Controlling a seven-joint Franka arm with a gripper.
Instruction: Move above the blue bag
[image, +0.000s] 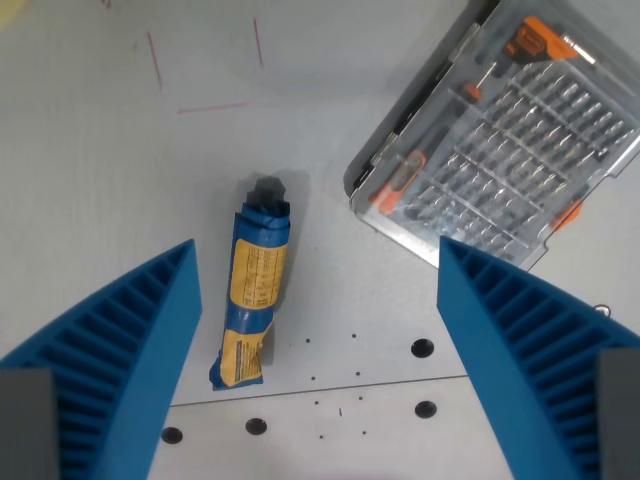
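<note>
On the pale grey counter (120, 150), seen from the wrist view looking straight down, lies the blue bag (253, 296), a rolled or folded packet with a yellow printed label along its length. It rests lengthwise, nearly upright in the picture and tilted a little, its dark, pinched end toward the top and its flatter end toward the bottom. The claw (315, 350) hangs released, its two ribbed blue fingers (120, 360) spread wide at either side of the picture, nothing between them but the counter and the bag. The bag sits just beside the finger on the wrist view's left, near to it but apart, and well apart from the finger on the wrist view's right, so it lies left of the midpoint between them. Up in the wrist view's right corner rests a clear plastic case of screwdriver bits (500, 130), set at a slant, with rows of metal bits and a few orange pieces inside; its lower corner is partly hidden behind the right-hand finger. Small dark holes (422, 348) dot the counter near the bottom, and faint red pen marks (210, 107) show near the top left.
</note>
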